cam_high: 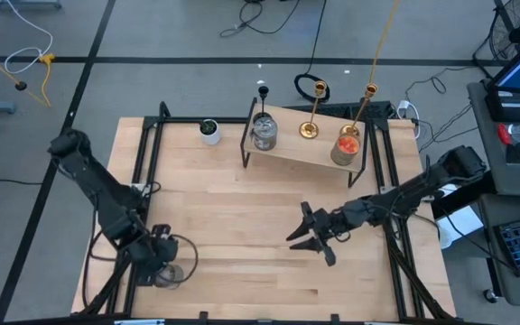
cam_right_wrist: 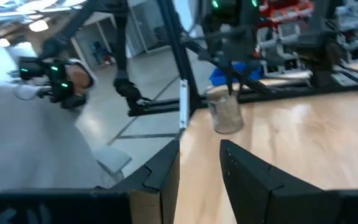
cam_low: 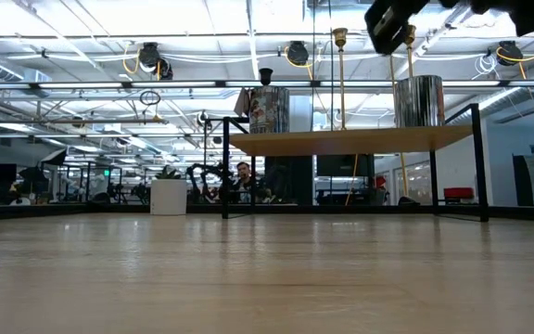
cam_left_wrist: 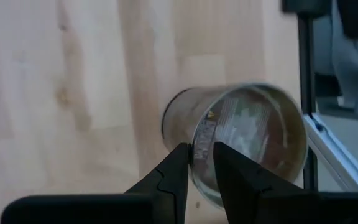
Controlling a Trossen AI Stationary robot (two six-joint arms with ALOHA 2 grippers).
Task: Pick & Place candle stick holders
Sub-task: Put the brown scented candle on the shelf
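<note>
Gripping the rim of a silvery clear-glass cup (cam_left_wrist: 241, 140), the left gripper (cam_high: 162, 262) sits at the near left corner of the wooden table (cam_high: 242, 226); its two fingers (cam_left_wrist: 173, 174) are nearly together, one inside the cup's wall and one outside, and the cup stands upright beside the black frame rail (cam_left_wrist: 306, 81). Further along the far edge stands a small white cup with a dark inside (cam_high: 209, 132), directly on the table just left of a raised wooden shelf (cam_high: 296, 149). On that shelf, from its left end, stand a second silvery clear-glass cup (cam_high: 264, 134) with a slim black stemmed holder (cam_high: 263, 91) just behind it, then a brass round-based holder (cam_high: 309, 129) near the middle, then an orange-red glass cup (cam_high: 348, 144) at the right end with another tall brass holder (cam_high: 369, 92) right behind it. Right of the table's centre, the right gripper (cam_high: 311, 241) hangs above bare wood, well apart from the shelf, its fingers (cam_right_wrist: 160, 174) standing slightly apart with nothing between them.
</note>
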